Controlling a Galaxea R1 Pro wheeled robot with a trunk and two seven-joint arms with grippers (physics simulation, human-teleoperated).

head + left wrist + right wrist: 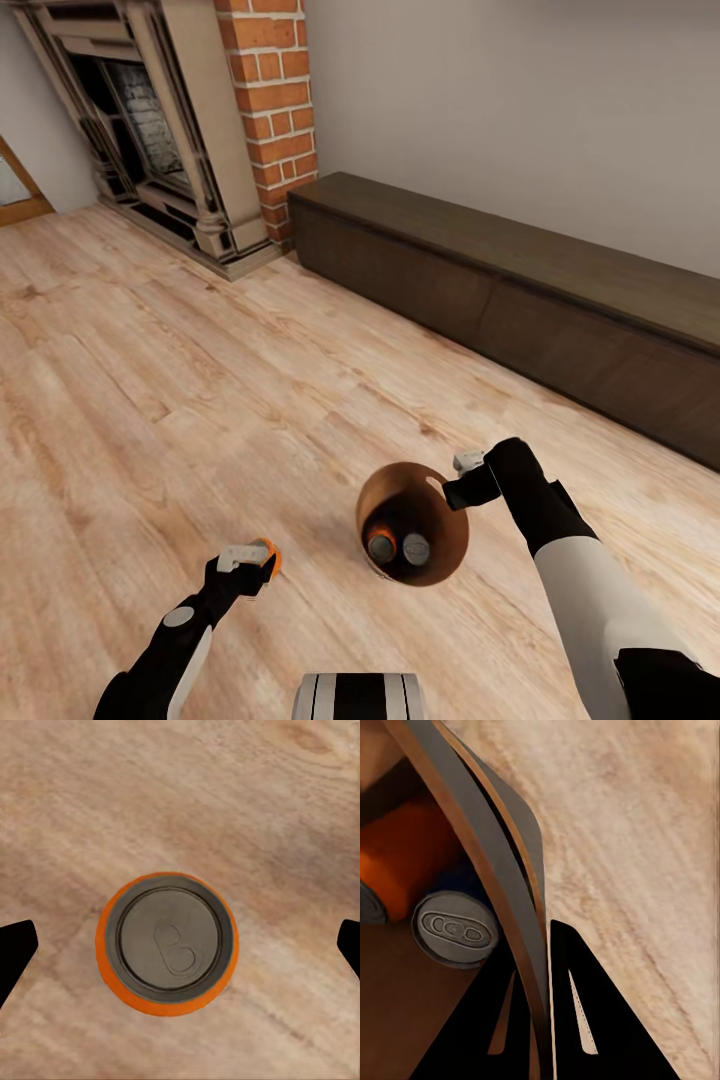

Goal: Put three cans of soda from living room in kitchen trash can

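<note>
One orange can of soda [166, 943] stands upright on the wood floor, its grey top facing my left wrist camera. My left gripper [184, 943] hangs open above it, with its dark fingers [16, 949] wide on either side and apart from the can. The head view shows this can [270, 555] just beyond the left gripper [245, 562]. My right gripper [462, 478] is shut on the rim of the brown tash can [372, 495], which tilts toward me. Two more cans [381, 546] [415, 546] lie inside it. The right wrist view shows the rim [472, 832] pinched between the fingers [577, 1005], with a can [454, 928] inside.
A long dark low cabinet [520, 290] runs along the wall at the right. The red brick fireplace [190, 130] stands at the back left. Light wood plank floor [200, 400] spreads between them and me.
</note>
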